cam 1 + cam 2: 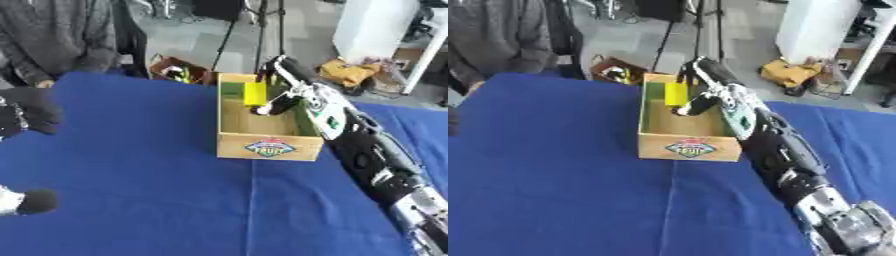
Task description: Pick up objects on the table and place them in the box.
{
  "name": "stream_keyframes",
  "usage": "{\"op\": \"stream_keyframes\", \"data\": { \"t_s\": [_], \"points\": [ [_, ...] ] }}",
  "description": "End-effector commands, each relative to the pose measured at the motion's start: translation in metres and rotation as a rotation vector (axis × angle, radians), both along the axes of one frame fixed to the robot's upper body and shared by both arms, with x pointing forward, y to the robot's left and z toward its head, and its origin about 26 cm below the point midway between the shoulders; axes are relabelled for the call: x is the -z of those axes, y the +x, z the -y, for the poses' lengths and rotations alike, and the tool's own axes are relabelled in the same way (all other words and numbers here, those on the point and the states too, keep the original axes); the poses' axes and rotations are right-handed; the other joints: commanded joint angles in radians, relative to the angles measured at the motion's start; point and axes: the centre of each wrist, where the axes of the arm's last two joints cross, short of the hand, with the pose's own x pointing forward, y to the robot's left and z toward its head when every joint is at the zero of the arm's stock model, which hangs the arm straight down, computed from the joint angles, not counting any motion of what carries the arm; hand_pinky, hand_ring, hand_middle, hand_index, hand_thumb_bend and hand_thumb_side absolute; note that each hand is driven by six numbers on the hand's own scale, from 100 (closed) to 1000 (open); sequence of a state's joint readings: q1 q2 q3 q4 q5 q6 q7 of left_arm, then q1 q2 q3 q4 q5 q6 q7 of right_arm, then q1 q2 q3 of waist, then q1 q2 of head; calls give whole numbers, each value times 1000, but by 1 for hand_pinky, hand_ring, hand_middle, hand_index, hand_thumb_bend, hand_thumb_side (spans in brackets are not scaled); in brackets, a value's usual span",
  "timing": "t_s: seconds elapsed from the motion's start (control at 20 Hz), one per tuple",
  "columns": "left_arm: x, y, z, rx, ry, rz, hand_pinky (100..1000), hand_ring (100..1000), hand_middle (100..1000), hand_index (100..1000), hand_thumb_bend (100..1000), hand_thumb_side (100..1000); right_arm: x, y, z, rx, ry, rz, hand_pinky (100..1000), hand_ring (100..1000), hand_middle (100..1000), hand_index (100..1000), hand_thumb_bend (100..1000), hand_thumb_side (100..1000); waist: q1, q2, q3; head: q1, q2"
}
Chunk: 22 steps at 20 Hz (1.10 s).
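Reaching in from the right, the right robot hand (273,102) hangs over the far half of the box (267,145), its arm stretched along the box's right wall. A yellow block (255,93) sits at that robot hand, above the inside of the box near the far wall; the fingers look curled against it, though how they wrap it is hard to make out. The block does not touch the box floor. Behind the block, a green patch (232,90) shows at the box's far left inner corner.

The box is a shallow open tray of light wood with a coloured label (269,147) on its near wall. It stands on the counter (140,165), which is covered by a blue cloth, roughly at the middle and a little toward the far edge.

At the left edge of the left eye view, the left robot hand (31,115) shows as a dark shape over the cloth, well apart from the box; its fingers cannot be read. Lower down on the same edge, another dark rounded part (35,201) of that arm shows.
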<state>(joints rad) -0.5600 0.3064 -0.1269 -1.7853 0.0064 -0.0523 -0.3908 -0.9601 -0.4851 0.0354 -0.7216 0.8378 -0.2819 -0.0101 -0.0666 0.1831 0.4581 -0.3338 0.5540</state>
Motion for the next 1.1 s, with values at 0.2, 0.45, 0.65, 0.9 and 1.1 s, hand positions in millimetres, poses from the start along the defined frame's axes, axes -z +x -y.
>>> {"op": "stream_keyframes", "data": {
  "t_s": [0.2, 0.45, 0.65, 0.9, 1.1],
  "points": [
    [-12, -4, 2, 20, 1, 37, 673, 707, 658, 845, 1000, 361, -9, 2, 10, 37, -55, 28, 566, 689, 529, 592, 477, 265, 9, -14, 2, -15, -15],
    [-10, -4, 2, 20, 5, 32, 675, 708, 657, 845, 1000, 366, 4, 0, 13, 64, -124, -43, 725, 822, 836, 852, 545, 492, 13, -20, -24, -19, -13],
    [-9, -3, 1, 18, 7, 30, 675, 708, 657, 845, 1000, 367, 10, 0, 12, 57, -161, -88, 763, 850, 887, 902, 587, 568, 14, -25, -33, -19, -17],
    [-7, -3, -1, 5, 9, 23, 674, 707, 656, 844, 995, 368, 7, -1, 12, 40, -153, -69, 756, 843, 875, 914, 550, 617, 16, -30, -50, -11, -14],
    [5, 0, -13, -59, -7, -16, 670, 704, 651, 842, 1000, 376, -12, -3, 6, -20, -86, 65, 654, 788, 813, 869, 568, 496, 23, -49, -108, 38, 6]
  ]
}}
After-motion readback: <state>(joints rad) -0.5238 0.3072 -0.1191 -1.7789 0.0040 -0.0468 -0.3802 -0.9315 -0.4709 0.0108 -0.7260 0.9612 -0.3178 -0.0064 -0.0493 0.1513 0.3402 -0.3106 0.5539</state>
